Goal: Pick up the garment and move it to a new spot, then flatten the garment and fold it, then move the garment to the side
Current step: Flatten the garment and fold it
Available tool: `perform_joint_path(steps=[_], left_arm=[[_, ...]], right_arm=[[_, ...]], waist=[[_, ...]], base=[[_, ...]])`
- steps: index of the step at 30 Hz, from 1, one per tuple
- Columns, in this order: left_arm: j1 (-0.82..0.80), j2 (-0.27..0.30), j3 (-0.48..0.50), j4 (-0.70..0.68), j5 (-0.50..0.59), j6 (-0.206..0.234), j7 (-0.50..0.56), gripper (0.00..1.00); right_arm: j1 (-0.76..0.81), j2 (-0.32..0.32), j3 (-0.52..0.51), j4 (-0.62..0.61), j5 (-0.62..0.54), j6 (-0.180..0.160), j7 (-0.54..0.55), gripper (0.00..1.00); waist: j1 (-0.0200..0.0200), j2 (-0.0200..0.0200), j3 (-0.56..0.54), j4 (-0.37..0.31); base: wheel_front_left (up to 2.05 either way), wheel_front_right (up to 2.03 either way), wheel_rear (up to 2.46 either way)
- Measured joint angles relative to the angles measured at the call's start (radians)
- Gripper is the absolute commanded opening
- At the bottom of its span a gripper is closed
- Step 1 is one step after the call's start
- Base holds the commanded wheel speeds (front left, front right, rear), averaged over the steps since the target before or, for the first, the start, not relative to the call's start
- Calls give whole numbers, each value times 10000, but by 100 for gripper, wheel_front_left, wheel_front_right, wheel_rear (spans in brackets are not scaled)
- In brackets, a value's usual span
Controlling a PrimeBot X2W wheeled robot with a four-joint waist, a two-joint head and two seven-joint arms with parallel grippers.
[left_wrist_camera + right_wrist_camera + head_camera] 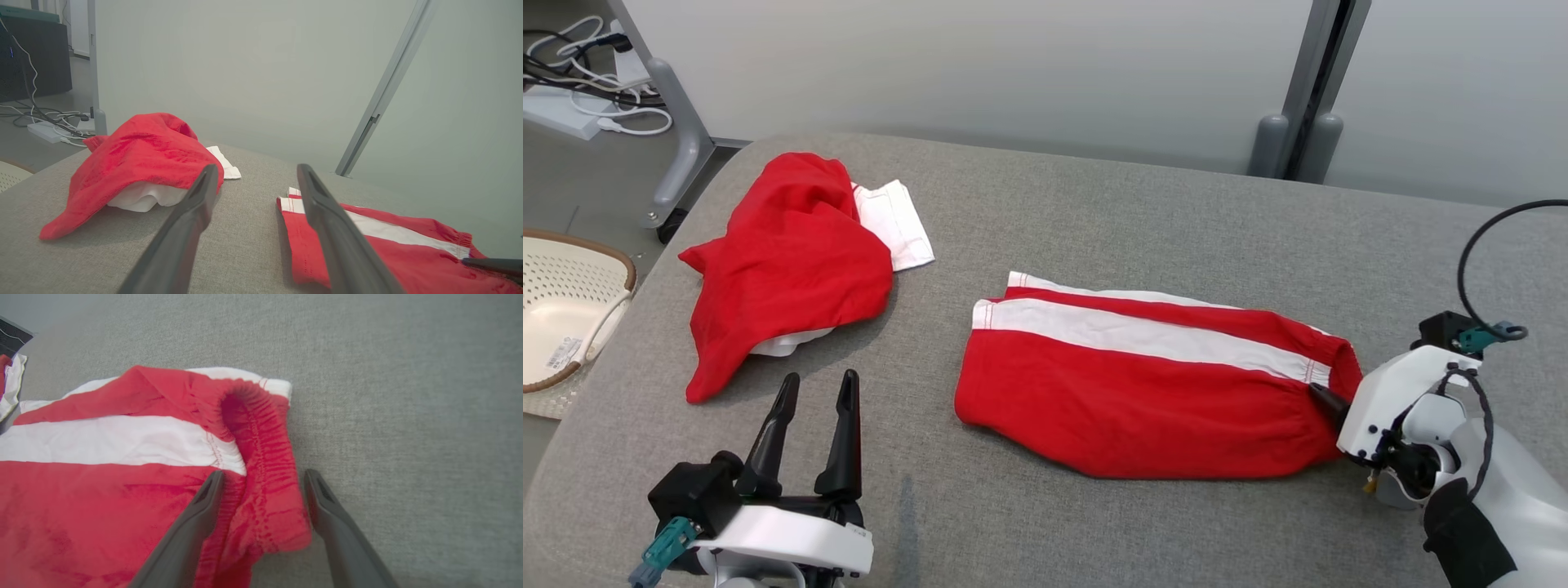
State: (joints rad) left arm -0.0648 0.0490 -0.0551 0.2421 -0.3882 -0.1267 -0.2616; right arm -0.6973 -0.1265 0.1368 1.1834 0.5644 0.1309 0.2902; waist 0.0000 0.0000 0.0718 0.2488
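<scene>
Fingers of your right gripper [263, 473], wide, straddle the gathered waistband [261, 428].
Red white-striped cloth shorts [1143, 408] stretch lengthwise away from them; wide left gripper [818, 380] is farther.

Cream basket [564, 282]; tangled floor cables [629, 124]

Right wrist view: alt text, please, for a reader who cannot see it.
The right gripper, open, straddles the gathered elastic waistband of red shorts lying on a grey cloth surface. A white stripe runs along the shorts toward the left edge.
</scene>
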Motion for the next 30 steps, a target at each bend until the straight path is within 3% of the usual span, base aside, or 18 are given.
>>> perform_joint_path(steps=[16, 17, 18, 19, 20, 30], left_arm=[[-221, -2, -69, 96, -67, -29, 0, 100], [-219, -2, -61, 98, -44, -29, 0, 100], [-218, 0, -58, 100, -31, -29, 0, 100], [-219, 0, -56, 102, -19, -29, 0, 100], [-219, 0, -54, 105, -17, -29, 0, 100], [-204, 0, -31, 105, -8, -29, 0, 100]], right_arm=[[337, 42, 0, -926, 1992, -2, 794, 99], [360, 36, 25, -959, 2050, -2, 796, 75], [384, 21, 58, -976, 2111, -2, 798, 38], [420, 0, 94, -995, 2132, -2, 800, 14], [451, -13, 136, -1009, 2196, -2, 798, 0], [699, -192, 600, -1457, 2700, -2, 698, 0]], waist=[[0, 0, 294, 406], [0, 0, 300, 435], [0, 0, 307, 461], [0, 0, 311, 482], [0, 1, 312, 496], [0, 0, 220, 183]], base=[[0, 0, 0], [0, 0, 0], [0, 0, 0], [0, 0, 0], [0, 0, 0], [0, 0, 0]])
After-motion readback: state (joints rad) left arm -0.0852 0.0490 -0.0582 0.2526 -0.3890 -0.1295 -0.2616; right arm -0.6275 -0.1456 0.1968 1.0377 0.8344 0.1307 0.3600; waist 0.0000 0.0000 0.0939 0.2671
